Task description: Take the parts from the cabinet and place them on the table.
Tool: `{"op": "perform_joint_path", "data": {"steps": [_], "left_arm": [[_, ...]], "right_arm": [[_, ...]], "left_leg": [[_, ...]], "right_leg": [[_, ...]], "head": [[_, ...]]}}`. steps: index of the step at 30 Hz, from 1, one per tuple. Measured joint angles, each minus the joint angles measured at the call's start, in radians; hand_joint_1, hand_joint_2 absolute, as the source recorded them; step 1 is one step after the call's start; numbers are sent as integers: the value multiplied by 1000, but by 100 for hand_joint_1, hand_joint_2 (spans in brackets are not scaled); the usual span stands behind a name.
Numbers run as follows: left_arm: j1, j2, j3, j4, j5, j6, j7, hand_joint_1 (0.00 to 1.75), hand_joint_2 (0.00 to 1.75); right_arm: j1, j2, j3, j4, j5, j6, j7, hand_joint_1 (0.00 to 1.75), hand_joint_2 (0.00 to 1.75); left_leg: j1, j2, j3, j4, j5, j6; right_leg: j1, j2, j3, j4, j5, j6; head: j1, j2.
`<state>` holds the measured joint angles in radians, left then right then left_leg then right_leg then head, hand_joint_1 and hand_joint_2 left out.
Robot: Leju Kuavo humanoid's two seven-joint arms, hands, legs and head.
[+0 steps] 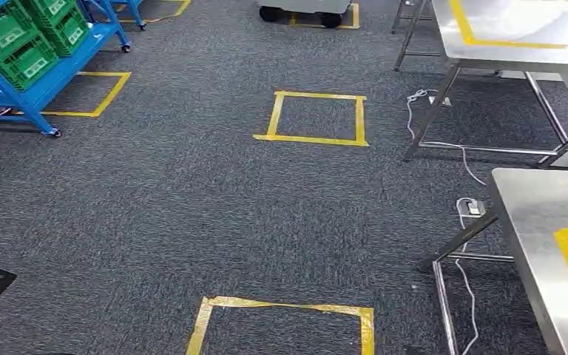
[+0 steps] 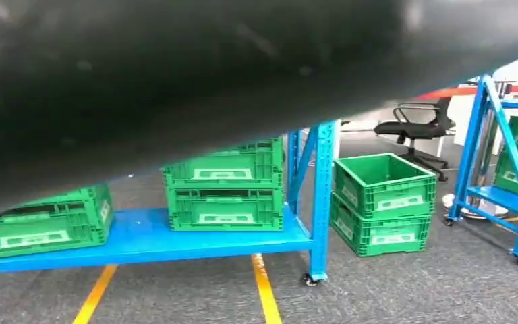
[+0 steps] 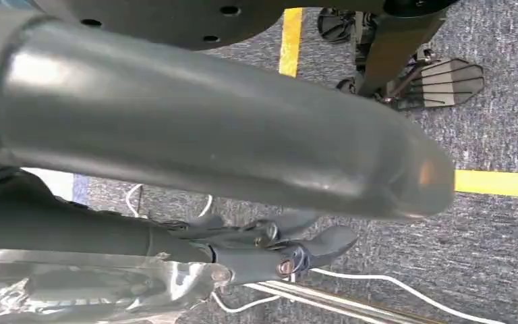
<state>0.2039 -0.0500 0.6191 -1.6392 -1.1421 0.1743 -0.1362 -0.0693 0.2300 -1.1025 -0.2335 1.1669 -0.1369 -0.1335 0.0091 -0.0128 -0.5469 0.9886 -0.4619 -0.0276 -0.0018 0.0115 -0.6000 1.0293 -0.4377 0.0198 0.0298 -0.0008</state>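
Head view looks down on grey carpet floor (image 1: 192,222) with yellow tape squares (image 1: 316,118). Blue cabinet (image 1: 41,85) at far left carries green crates (image 1: 15,44); parts inside not discernible. Steel surface (image 1: 540,222) at right edge, second steel surface (image 1: 510,29) beyond it, white cable (image 1: 444,144) trailing beneath. Right hand (image 3: 270,246) hangs low over carpet, fingers (image 3: 324,243) loosely spread, holding nothing. Left hand's fingers: cannot tell. Left wrist view: more green crates (image 2: 224,185) on blue shelf (image 2: 148,236).

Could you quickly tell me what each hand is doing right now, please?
Left hand: cannot be told; the view is blurred and dark.
Right hand: fingers lie together with nothing visibly held; open or closed cannot be told.
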Motion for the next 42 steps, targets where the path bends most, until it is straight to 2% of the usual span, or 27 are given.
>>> {"op": "perform_joint_path", "data": {"steps": [36, 42], "left_arm": [[-7, 0, 5, 0, 7, -5, 0, 0, 0], [-8, 0, 6, 0, 10, -7, 0, 0, 0]], "right_arm": [[0, 0, 0, 0, 2, 0, 0, 0, 0], [0, 0, 0, 0, 2, 1, 0, 0, 0]], "left_leg": [[0, 0, 0, 0, 0, 0], [-8, 0, 0, 2, -2, 8]], "right_leg": [[0, 0, 0, 0, 0, 0], [-9, 0, 0, -2, 1, 10]], "head": [[0, 0], [0, 0]]}}
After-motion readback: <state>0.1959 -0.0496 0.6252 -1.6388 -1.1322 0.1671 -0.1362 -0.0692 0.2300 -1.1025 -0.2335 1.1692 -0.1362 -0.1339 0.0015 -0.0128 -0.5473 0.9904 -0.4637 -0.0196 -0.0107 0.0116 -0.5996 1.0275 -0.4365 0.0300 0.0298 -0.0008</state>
